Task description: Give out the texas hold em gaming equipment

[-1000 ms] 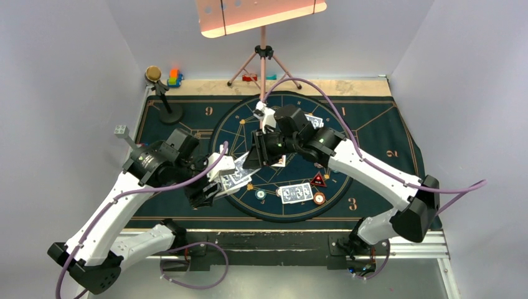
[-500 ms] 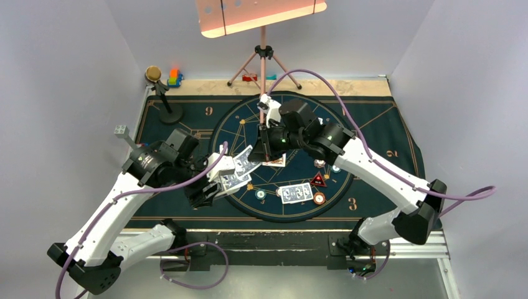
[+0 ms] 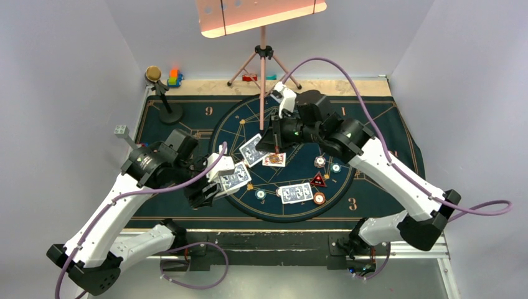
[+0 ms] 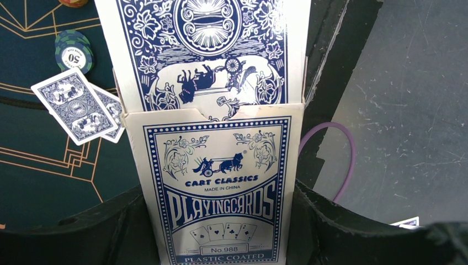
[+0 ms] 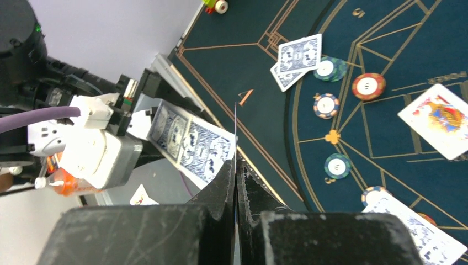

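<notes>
My right hand (image 5: 236,168) is pressed together on one playing card (image 3: 252,149), nine o'clock of centre on the round mat (image 3: 292,171). I judge it thin, slick and bendy, so an edge pinch suits. My left hand (image 4: 221,226) clamps the stiff card box (image 4: 215,182).

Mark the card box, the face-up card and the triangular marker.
card box (image 4: 215,190), left wrist view, printed front panel
face-up card (image 5: 439,120), right wrist view, pictured face
triangular marker (image 3: 318,180), top external view, centre
</notes>
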You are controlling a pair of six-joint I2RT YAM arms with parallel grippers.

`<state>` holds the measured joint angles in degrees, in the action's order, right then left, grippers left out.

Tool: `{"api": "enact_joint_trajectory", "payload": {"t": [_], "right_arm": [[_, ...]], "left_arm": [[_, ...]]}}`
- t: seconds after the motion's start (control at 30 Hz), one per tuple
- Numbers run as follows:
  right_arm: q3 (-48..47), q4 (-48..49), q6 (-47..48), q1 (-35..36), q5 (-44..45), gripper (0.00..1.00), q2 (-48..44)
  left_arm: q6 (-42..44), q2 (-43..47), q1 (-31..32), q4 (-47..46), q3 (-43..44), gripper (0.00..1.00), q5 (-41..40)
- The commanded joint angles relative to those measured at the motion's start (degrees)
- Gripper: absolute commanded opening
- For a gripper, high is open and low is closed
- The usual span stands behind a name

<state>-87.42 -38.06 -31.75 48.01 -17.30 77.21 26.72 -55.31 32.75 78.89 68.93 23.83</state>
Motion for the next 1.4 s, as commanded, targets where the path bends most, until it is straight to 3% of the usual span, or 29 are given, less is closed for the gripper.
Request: {"api": "enact_joint_trajectory", "payload": {"t": [0.0,0.17,0.33,0.77,1.13,1.37], "right_arm": [[-2.66,-3.73,3.06,-4.39,3.12,0.0,-2.75],[0.96,-8.29,6.01,-8.91,9.93,0.0,-0.73],[1.18,-14.91,7.48,-8.94,26.19,0.0,5.82],[-9.22,-33.16,-1.11,-0.82,62.99,0.0,26.92],[-16.27,-37.66,-6.18,2.72,70.46,0.0,41.93],[-20.69,-35.31,-4.23,4.28,68.21,0.0,46.96]], "left_arm": [[0.63,1.03,-0.31,-1.12,1.38,0.0,1.38],[0.53,1.11,-0.23,-1.04,1.56,0.0,1.47],[0.59,1.15,-0.24,-0.84,1.71,0.0,1.48],[0.88,1.79,-0.31,-0.43,1.65,0.0,1.65],[0.97,1.94,-0.27,-0.32,1.54,0.0,1.72],[0.97,2.1,-0.29,-0.21,1.52,0.0,1.74]]}}
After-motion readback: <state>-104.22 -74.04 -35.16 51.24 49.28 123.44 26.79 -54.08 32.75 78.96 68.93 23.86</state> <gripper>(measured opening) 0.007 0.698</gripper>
